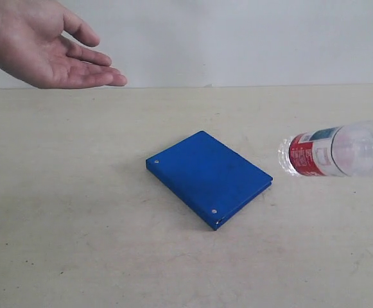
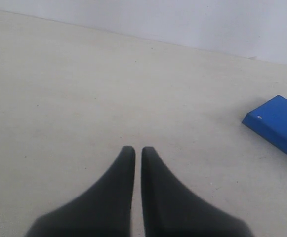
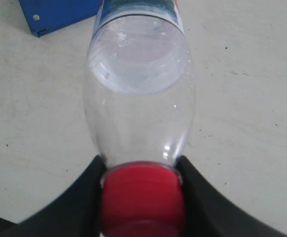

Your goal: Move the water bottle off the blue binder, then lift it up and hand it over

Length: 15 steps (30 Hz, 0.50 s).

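Right wrist view: right gripper (image 3: 141, 162) clamps water bottle (image 3: 138, 98) clear of blue binder (image 3: 59, 15)

Bottle (image 1: 330, 152) right of binder (image 1: 208, 176); hand (image 1: 38, 45) behind, left.

This is looking like a robot test bench in a lab, though the exact room is not showing. A plain beige table (image 1: 77, 224) is running back to a blank white wall (image 1: 250, 38). The black left gripper (image 2: 134, 150) and right gripper (image 3: 141, 165) are hanging over it, and a person's hand (image 1: 38, 45) is hovering above its far left corner.
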Each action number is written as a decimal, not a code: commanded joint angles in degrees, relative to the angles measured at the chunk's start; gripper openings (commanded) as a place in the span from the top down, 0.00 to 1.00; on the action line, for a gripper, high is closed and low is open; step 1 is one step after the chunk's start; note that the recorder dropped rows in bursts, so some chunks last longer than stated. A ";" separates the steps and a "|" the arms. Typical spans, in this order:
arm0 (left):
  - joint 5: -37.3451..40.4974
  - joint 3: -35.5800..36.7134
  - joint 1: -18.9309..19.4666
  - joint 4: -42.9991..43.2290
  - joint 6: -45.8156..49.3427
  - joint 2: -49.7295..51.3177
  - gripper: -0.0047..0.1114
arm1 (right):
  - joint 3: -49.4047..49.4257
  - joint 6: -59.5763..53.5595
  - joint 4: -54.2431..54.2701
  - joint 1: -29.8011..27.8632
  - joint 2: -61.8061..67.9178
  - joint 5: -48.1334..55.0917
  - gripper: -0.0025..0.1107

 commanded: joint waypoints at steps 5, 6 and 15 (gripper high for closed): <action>-0.39 -0.03 -0.47 -0.64 0.15 -0.21 0.92 | 6.72 15.02 -19.67 0.04 -0.58 -5.31 0.98; -0.39 -0.03 -0.47 -0.64 0.15 -0.21 0.92 | 6.72 17.94 -21.80 0.04 -0.58 -6.76 0.98; -0.39 -0.03 -0.47 -0.64 0.15 -0.21 0.92 | 6.72 23.37 -23.69 0.04 7.26 -34.59 0.98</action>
